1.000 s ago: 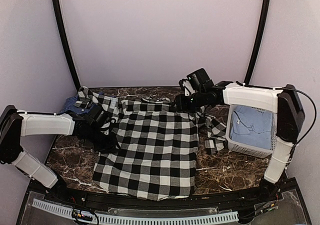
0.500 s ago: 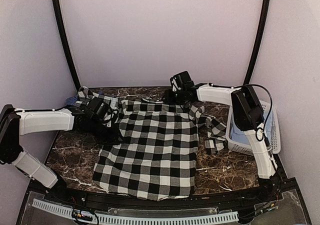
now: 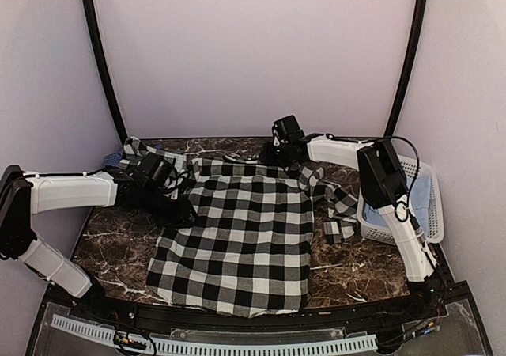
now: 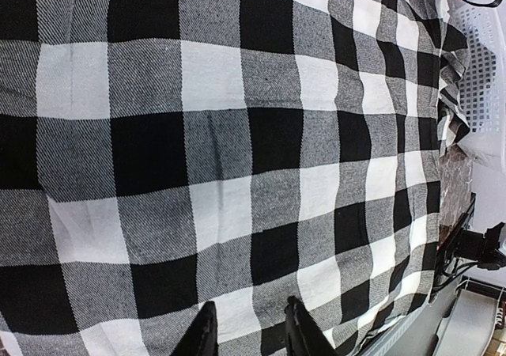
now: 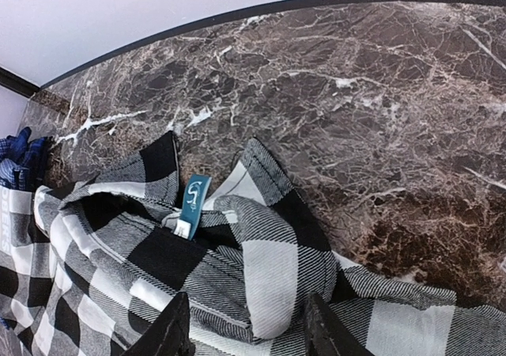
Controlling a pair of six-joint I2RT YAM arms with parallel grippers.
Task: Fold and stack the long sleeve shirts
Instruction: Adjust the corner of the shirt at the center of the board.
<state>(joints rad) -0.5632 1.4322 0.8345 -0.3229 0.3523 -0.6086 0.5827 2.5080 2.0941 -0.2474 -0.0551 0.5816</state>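
Observation:
The black-and-white checked long sleeve shirt (image 3: pixel 237 229) lies spread flat on the dark marble table (image 3: pixel 118 253), collar at the back. My left gripper (image 3: pixel 183 210) hovers low over its left side. In the left wrist view its fingers (image 4: pixel 204 336) stand slightly apart above flat cloth (image 4: pixel 237 134), and nothing is pinched. My right gripper (image 3: pixel 274 155) is at the collar. Its open fingers (image 5: pixel 175 328) straddle a folded collar edge (image 5: pixel 269 269) beside a teal label (image 5: pixel 193 202). The dark blue shirt (image 3: pixel 117 164) lies bunched at the back left.
A white slotted basket (image 3: pixel 431 217) holding light blue cloth stands at the right edge. The checked shirt's right sleeve (image 3: pixel 340 206) lies crumpled between shirt and basket. Bare marble (image 5: pixel 356 95) shows behind the collar, up to the curved back wall.
The right arm swung left and back, from over the shirt's right shoulder to the collar. The left gripper shifted slightly toward the back right. The shirt has barely moved.

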